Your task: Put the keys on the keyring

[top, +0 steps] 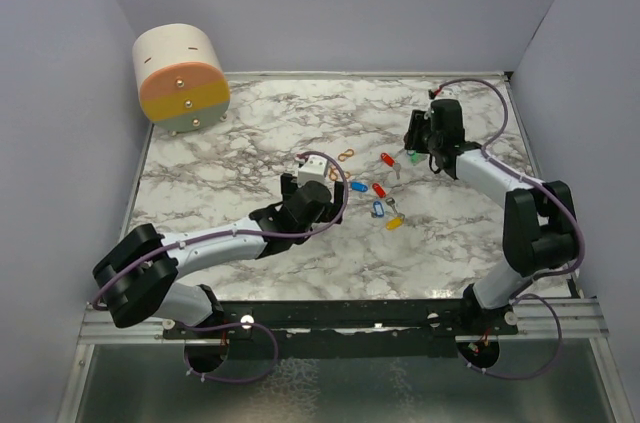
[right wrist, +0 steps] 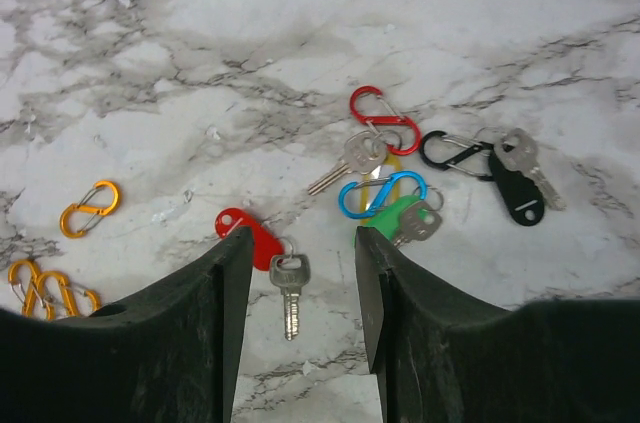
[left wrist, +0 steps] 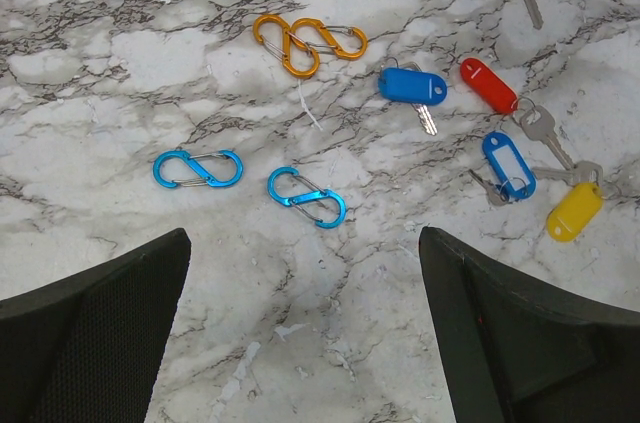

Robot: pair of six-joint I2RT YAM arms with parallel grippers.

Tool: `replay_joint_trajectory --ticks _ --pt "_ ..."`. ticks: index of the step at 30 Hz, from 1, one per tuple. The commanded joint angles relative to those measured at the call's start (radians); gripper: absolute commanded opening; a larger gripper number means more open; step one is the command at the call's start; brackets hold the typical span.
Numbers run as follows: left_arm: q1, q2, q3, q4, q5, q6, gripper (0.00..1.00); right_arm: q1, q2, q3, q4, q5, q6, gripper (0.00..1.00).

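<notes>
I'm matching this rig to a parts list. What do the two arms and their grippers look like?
Both the left arm and right arm have white links with bulky black joints, and a thin purple cable loops along each. The left gripper and right gripper have broad black fingers.

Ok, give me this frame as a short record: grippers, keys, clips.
Left gripper: wide open, empty, above two blue clips
Right gripper: jaws apart, gripping nothing, above red-tagged key
Other keys: blue tag, yellow tag, green tag, black tag, all lying on the marble table
Cluster by green tag: red clip and black clip lie against keys; whether linked, cannot tell
Orange clips: loose, no keys on them
</notes>
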Motion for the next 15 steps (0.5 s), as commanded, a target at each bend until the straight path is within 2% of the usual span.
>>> replay_joint_trajectory --ticks 1,7,15 --pt "0.003 0.024 0.054 -0.027 -0.011 0.007 0.99 -0.002 0.069 0.023 0.008 -0.203 -0.009 0.46" --pt "0.003 0.009 0.049 -0.03 -0.015 0.01 0.99 -0.002 0.15 0.04 0.028 -0.301 0.015 0.46" --pt "0.003 -0.004 0.036 -0.03 -0.027 0.017 0.99 -0.002 0.214 0.06 0.049 -0.334 -0.015 0.46"
